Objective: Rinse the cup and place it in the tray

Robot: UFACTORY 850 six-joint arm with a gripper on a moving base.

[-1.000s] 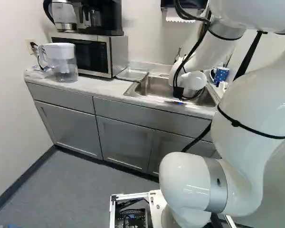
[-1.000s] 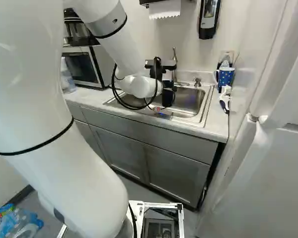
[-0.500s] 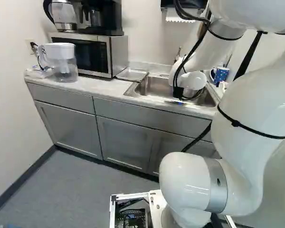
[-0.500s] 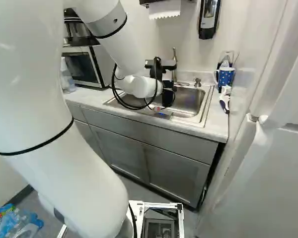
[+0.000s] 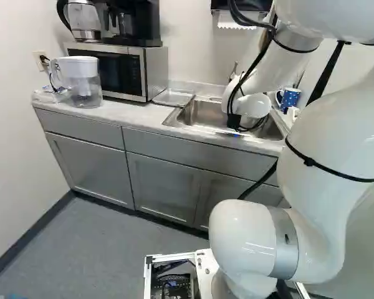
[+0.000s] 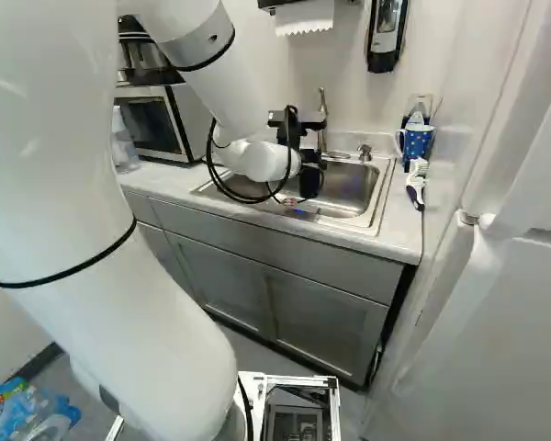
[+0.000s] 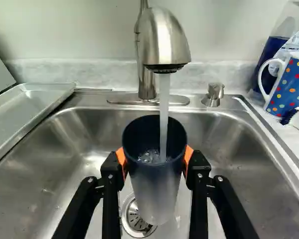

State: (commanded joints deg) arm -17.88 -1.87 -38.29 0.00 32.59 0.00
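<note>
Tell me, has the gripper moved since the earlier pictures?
No, in the right base view the gripper shows no visible shift against the sink.

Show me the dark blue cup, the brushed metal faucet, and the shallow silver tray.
Dark blue cup (image 7: 152, 186): wrist view, on the outer wall below the rim.
Brushed metal faucet (image 7: 164, 40): wrist view, on the spout head.
Shallow silver tray (image 7: 27, 108): wrist view, on the bare inner bottom.

1 cup (image 7: 156, 191) in the claw (image 6: 309, 159), 1 mug (image 7: 292, 87) to its right, 1 tray (image 7: 27, 107) to its left, 1 faucet (image 7: 164, 37) ahead, 1 sink (image 7: 55, 164) under. 1 microwave (image 5: 154, 71), 1 pitcher (image 5: 81, 68).
</note>
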